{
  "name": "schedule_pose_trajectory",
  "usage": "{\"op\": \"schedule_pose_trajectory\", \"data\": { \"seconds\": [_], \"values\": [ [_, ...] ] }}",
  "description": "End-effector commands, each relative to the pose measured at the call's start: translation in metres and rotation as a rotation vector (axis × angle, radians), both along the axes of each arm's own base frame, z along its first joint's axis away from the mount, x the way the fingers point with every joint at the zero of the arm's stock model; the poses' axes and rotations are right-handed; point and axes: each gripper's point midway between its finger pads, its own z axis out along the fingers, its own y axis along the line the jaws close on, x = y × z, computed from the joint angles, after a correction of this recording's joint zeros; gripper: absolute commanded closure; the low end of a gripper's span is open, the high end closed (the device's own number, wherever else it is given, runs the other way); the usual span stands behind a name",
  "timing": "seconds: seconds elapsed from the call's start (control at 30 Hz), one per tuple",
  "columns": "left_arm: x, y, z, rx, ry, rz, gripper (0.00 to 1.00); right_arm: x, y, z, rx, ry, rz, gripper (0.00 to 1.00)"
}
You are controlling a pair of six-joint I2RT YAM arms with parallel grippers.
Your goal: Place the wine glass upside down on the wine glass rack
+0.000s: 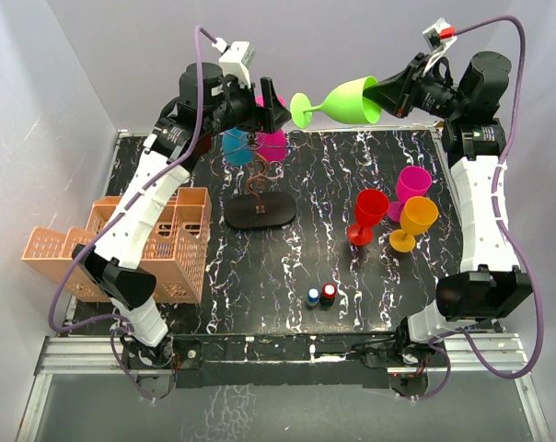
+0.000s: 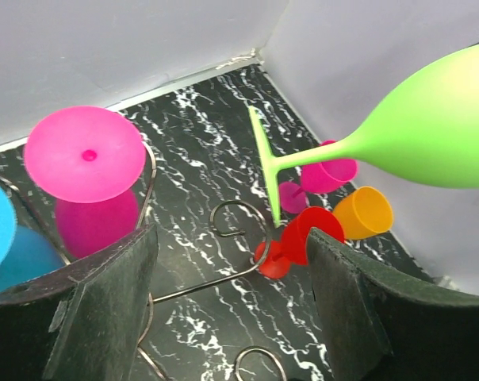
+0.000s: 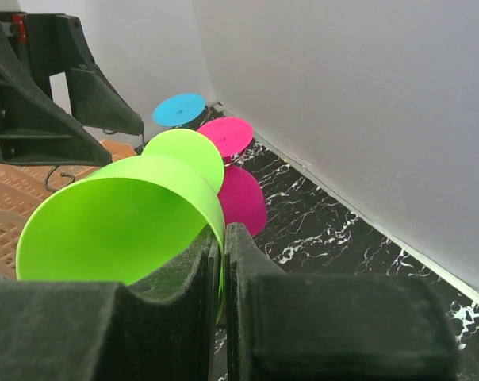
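My right gripper [image 1: 393, 92] is shut on the rim of the lime-green wine glass [image 1: 350, 99] and holds it on its side high above the table's back edge, foot pointing left toward the wine glass rack [image 1: 257, 189]. In the right wrist view the fingertips [image 3: 224, 254] pinch the green bowl wall [image 3: 120, 222]. The rack's wire scrolls [image 2: 233, 230] show between my left gripper's fingers. A blue glass [image 1: 235, 145] and a magenta glass [image 1: 273, 145] hang upside down on it. My left gripper [image 1: 269, 109] hovers open and empty over the rack top [image 2: 231, 294], just left of the green foot [image 2: 265, 163].
An orange lattice crate [image 1: 140, 244] stands at the left edge. Red [image 1: 368, 214], magenta [image 1: 411, 184] and orange [image 1: 416, 219] glasses stand upright at the right. Two small bottles [image 1: 320, 295] stand near the front centre. Grey walls enclose the back and sides.
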Motion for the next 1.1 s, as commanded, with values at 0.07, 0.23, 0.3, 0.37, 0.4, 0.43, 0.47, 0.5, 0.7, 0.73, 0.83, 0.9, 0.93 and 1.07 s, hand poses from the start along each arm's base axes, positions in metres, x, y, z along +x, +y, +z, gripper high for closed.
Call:
{"op": "schedule_pose_trajectory", "data": {
  "seconds": [0.07,0.23,0.3,0.37,0.4,0.43,0.47,0.5,0.7,0.73,0.83,0.9,0.93,1.07],
  "values": [
    [-0.022,-0.013,0.027,-0.121,0.002,-0.094,0.28,-0.016,0.004,0.020,0.005,-0.077,0.029,0.92],
    [-0.018,-0.018,0.026,-0.144,0.017,-0.099,0.31,-0.021,0.006,0.022,0.001,-0.084,0.053,0.92],
    [-0.017,-0.020,0.025,-0.153,0.024,-0.104,0.40,-0.023,0.007,0.022,0.000,-0.087,0.063,0.92],
    [-0.017,-0.023,0.025,-0.163,0.030,-0.115,0.46,-0.024,0.009,0.022,-0.002,-0.088,0.071,0.92],
    [-0.017,-0.025,0.025,-0.166,0.035,-0.120,0.49,-0.025,0.008,0.022,-0.003,-0.089,0.073,0.92],
    [-0.017,-0.026,0.024,-0.170,0.038,-0.124,0.51,-0.025,0.009,0.022,-0.004,-0.089,0.075,0.92],
    [-0.017,-0.027,0.024,-0.174,0.043,-0.127,0.53,-0.026,0.010,0.021,-0.004,-0.088,0.083,0.92],
    [-0.017,-0.027,0.022,-0.175,0.049,-0.127,0.53,-0.026,0.010,0.020,-0.005,-0.088,0.088,0.92],
    [-0.016,-0.030,0.019,-0.185,0.066,-0.133,0.59,-0.029,0.012,0.021,-0.006,-0.091,0.108,0.92],
    [-0.015,-0.030,0.019,-0.185,0.066,-0.134,0.61,-0.029,0.012,0.021,-0.006,-0.092,0.106,0.92],
    [-0.015,-0.031,0.016,-0.183,0.074,-0.133,0.65,-0.028,0.011,0.020,-0.009,-0.094,0.104,0.92],
    [-0.015,-0.032,0.012,-0.184,0.088,-0.136,0.66,-0.027,0.011,0.018,-0.013,-0.096,0.101,0.92],
    [-0.015,-0.033,0.010,-0.185,0.094,-0.137,0.66,-0.027,0.011,0.018,-0.014,-0.095,0.100,0.92],
    [-0.017,-0.033,0.008,-0.191,0.109,-0.141,0.68,-0.027,0.010,0.017,-0.018,-0.099,0.098,0.92]
  ]
}}
